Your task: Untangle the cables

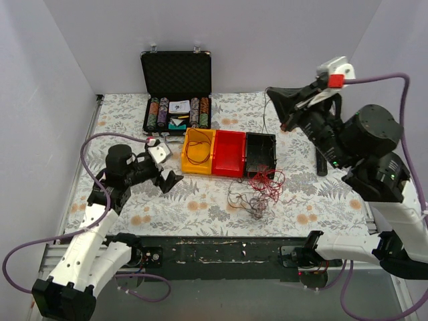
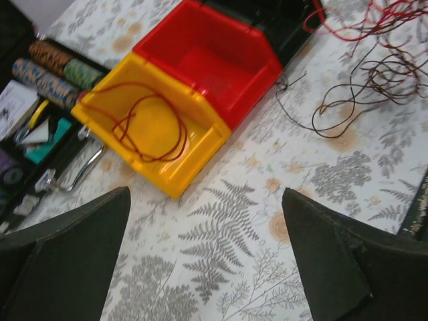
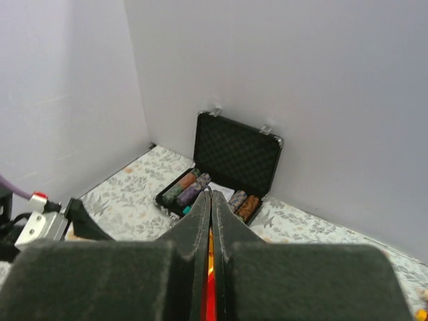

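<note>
Most cables (image 1: 257, 190) lie nested on the table (image 1: 200, 204) before the black bin (image 1: 261, 152). Left gripper (image 2: 206, 197) gapes wide beside the yellow bin (image 2: 180, 170); right gripper (image 3: 211, 200), raised, is pinched together. Best to pick one outer strand and lift slowly.

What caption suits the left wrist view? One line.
Open left fingers face a yellow bin holding a looped red wire; tangled wires lie at right.

**Three bins in a row, case behind, wires in front**

On the tabletop (image 1: 117, 117) three bins stand side by side: the left bin (image 1: 207, 160), the middle bin (image 1: 229, 155) and the right bin (image 1: 261, 152). Behind the left bin and further left, towards the far wall, sits an open case (image 1: 176, 75). One wire (image 2: 144, 127) lies coiled inside the left bin. The cables (image 1: 257, 190) lie heaped on the tabletop just in front of the right bin.
</note>
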`<state>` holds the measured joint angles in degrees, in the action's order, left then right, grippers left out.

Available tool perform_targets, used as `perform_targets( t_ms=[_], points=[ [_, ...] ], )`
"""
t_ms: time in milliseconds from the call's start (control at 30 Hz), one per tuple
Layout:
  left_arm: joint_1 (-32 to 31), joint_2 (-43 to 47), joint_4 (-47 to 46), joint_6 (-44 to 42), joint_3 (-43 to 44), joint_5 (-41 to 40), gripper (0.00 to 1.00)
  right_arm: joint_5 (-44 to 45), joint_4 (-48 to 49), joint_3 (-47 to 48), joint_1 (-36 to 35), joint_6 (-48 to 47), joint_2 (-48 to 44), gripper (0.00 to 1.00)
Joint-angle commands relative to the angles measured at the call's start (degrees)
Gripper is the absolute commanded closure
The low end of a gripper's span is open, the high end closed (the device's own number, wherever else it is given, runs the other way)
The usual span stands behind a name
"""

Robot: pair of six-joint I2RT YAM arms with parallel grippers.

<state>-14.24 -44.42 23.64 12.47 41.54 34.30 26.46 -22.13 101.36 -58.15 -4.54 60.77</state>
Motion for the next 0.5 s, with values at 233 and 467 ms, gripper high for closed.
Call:
perform_targets(
  t_ms=[233,467],
  points=[
    [-17.03,-13.13,-17.64,4.92,0.74,7.72,0.02,-14.93,2.97,3.14,-0.21,4.18,2.24,0.97],
    [-21.27,-21.84,-31.89,13.63,-0.58,-2.82,0.02,-21.62,3.76,5.95,-0.21,6.29,3.30,0.97]
  ],
)
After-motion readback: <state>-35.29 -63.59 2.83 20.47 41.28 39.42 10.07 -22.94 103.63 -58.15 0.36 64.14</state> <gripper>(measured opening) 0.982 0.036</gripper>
